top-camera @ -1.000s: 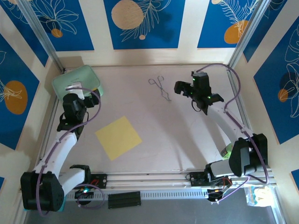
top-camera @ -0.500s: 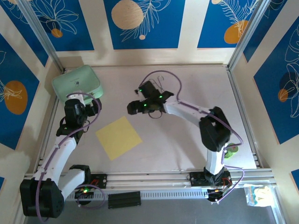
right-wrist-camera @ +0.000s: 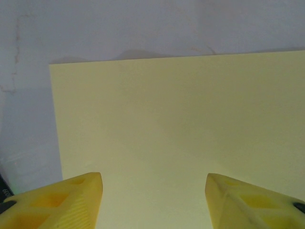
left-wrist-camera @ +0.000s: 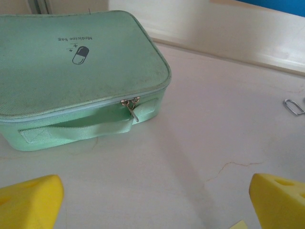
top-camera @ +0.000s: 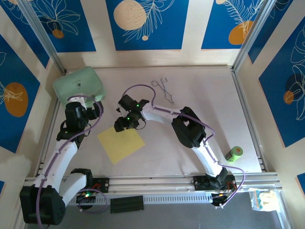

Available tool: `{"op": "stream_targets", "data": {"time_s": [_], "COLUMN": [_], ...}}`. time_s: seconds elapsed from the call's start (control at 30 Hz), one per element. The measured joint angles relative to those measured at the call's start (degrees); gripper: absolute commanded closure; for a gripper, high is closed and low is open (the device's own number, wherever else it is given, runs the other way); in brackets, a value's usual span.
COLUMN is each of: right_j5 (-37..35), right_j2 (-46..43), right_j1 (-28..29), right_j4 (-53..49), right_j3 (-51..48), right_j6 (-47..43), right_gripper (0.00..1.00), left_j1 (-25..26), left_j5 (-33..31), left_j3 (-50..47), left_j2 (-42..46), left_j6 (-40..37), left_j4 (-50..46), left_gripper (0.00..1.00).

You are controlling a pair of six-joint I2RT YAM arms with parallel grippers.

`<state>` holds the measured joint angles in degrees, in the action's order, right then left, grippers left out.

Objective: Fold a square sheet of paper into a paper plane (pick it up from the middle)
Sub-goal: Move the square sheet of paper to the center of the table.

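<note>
Square sheet of paper flat, unfolded, near-left of centre. Right gripper, swung in from far right, hovers over its far corner, jaws half-narrowed, empty: pickup likely imminent. Left gripper wide open, empty, near mint-green case.

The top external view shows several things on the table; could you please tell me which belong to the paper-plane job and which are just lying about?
Belongs to the job:
- square sheet of paper, flat and unfolded
- right tool, jaws apart over the sheet

Just lying about:
- mint-green case
- metal tongs
- small green object near the table's right edge
</note>
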<state>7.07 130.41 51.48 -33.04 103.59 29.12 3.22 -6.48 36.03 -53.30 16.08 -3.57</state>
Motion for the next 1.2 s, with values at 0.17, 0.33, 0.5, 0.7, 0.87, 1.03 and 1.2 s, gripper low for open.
{"op": "stream_targets", "data": {"time_s": [0.17,0.33,0.5,0.7,0.87,1.03,1.2], "right_j5": [-0.9,-2.7,-5.2,-9.0,-11.1,-9.6,-9.1], "right_j2": [1.6,1.7,0.7,-4.6,-8.1,-12.2,-23.1], "right_j1": [-1.0,-2.9,-6.2,-11.1,-12.6,-12.9,-16.2], "right_j4": [-1.6,-1.6,-1.3,-1.5,-1.9,0.5,5.8], "right_j3": [0.4,0.6,-0.8,-8.5,-13.0,-16.2,-21.2], "right_j6": [0.1,1.8,6.5,14.1,18.4,20.5,20.2], "right_gripper": [0.41,0.40,0.40,0.40,0.40,0.35,0.23], "left_j1": [0.0,0.0,0.0,0.0,0.1,2.6,10.1], "left_j5": [0.0,0.3,2.0,5.8,11.1,14.1,13.4], "left_j3": [0.0,0.0,0.1,2.5,6.5,10.8,14.6], "left_j2": [0.0,-0.1,-1.8,-6.8,-11.8,-17.2,-22.3], "left_j6": [0.1,0.2,0.7,2.3,4.2,7.7,12.7], "left_j4": [-0.4,-0.4,-0.8,-4.3,-8.0,-12.0,-17.1], "left_gripper": [0.01,0.01,0.01,0.01,0.01,0.01,0.01]}}
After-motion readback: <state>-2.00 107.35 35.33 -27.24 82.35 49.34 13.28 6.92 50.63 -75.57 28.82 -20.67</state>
